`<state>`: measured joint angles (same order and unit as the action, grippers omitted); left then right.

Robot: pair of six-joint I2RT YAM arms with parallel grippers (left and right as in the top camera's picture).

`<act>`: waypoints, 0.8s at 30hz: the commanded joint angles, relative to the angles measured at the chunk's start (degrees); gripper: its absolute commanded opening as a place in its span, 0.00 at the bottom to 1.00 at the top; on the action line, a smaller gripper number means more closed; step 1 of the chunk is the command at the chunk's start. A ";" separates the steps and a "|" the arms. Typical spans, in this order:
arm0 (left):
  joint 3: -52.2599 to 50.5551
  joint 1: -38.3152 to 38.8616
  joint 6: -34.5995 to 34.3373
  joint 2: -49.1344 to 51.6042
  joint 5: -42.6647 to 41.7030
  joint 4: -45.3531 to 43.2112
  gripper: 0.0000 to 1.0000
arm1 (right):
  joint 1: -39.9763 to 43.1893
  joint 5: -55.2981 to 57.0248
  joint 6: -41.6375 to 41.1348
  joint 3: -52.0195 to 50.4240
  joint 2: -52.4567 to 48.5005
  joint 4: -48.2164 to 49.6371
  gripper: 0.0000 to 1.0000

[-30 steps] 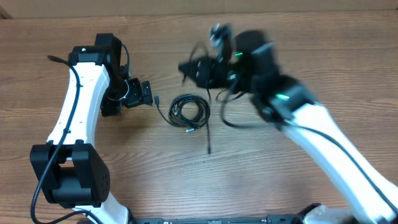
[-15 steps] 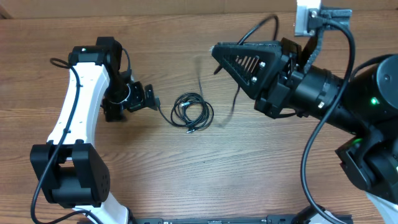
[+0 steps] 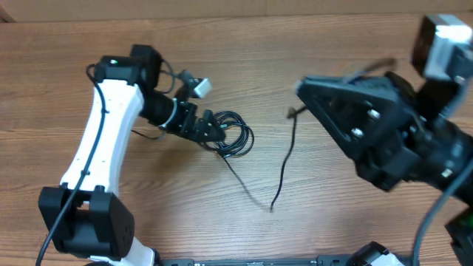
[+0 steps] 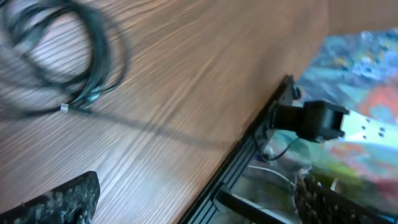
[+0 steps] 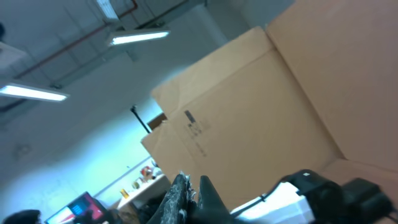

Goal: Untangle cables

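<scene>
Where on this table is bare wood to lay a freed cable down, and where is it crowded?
Bare wood lies along the table's far edge, between the left arm and the right arm, and at the near edge between the left arm and the loose cord. The middle is crowded: the coiled cables, with the left gripper at their edge.

The counter is crowded in the middle: the coil, the left hand just beside it, and a loose strand (upper end near the looming right arm). Bare wood lies open behind and along the front.
</scene>
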<state>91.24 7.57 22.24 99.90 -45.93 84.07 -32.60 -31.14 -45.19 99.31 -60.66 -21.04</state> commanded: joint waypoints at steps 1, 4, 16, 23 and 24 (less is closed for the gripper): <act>0.90 2.75 0.94 -0.79 -7.56 -0.94 1.00 | 0.22 0.15 -3.28 0.20 -0.63 -0.66 0.04; 0.90 6.25 5.73 -0.79 -12.70 0.02 1.00 | 0.22 0.17 -3.56 0.20 -0.63 -2.64 0.04; 0.90 16.24 8.04 -0.81 -17.40 -4.68 1.00 | 0.46 2.34 -4.31 0.20 -0.63 -7.04 0.04; 0.90 17.59 19.10 -0.81 -23.96 -1.73 0.98 | 7.80 10.71 -4.39 0.20 -0.98 -11.78 0.04; 0.90 17.57 20.02 -0.81 -25.14 -1.90 0.98 | 8.83 10.45 -4.72 0.20 -1.27 -12.57 0.04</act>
<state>91.24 24.84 35.33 99.85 -64.88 82.28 -26.65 -24.58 -49.50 99.31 -61.84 -32.71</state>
